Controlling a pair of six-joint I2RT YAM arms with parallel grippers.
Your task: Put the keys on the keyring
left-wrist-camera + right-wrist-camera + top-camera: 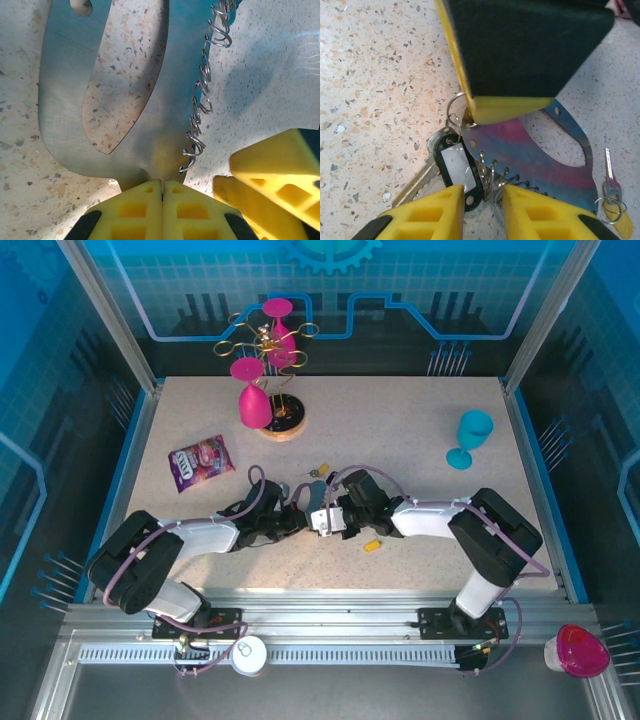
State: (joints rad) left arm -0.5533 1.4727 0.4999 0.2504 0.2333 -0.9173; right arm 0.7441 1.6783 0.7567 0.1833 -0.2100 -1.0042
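Left wrist view: your left tool (161,186) is pressed together on the lower edge of the keyring (65,100), a flat grey metal loop over the speckled counter (20,165). A wire coil (202,95) runs along the loop's right edge.

Right wrist view: your right tool (482,195) stands part spread. The end of a black tag (454,167) and a few small rings (492,177) sit in the gap. Whether the pads touch them cannot be told. A silver key (415,184) lies on the counter beside the tag. Beyond the tag, the left tool's finger pinches the keyring at its upper corner. A yellow-headed key (610,186) with its own ring lies on the counter just beside the keyring's other end, apart from both tools.

Top external view: your two tools meet tip to tip at mid-counter. A small yellow piece (371,545) lies on the near side, just beside the right arm. Just past the tools lie small keys (320,472). Farther back are a packet (200,460) on the left and a blue goblet (470,435) on the right. At the far edge a gold rack (290,422) carries pink glasses (254,405).
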